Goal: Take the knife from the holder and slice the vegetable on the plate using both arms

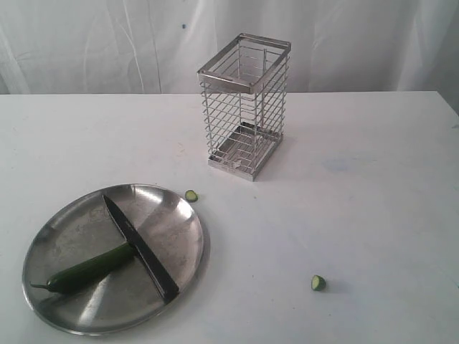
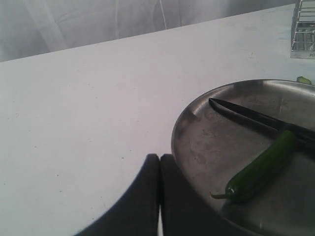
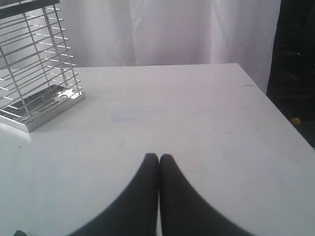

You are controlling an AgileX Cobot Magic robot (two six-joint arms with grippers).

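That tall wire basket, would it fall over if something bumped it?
Probably tips fairly easily: the holder stands tall on a narrow base. Likely light too, being open wire and empty. It may slide on the smooth table first.

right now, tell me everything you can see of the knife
The knife is slim, with a long narrow dark-grey blade and a black handle. It lies flat and diagonal on the steel plate, tip toward the far rim, handle toward the near rim. The green vegetable's blunt end meets it about midway. Nothing grips it.

knife [image 1: 140, 248] — across vegetable [image 1: 90, 269] — on plate [image 1: 72, 222]
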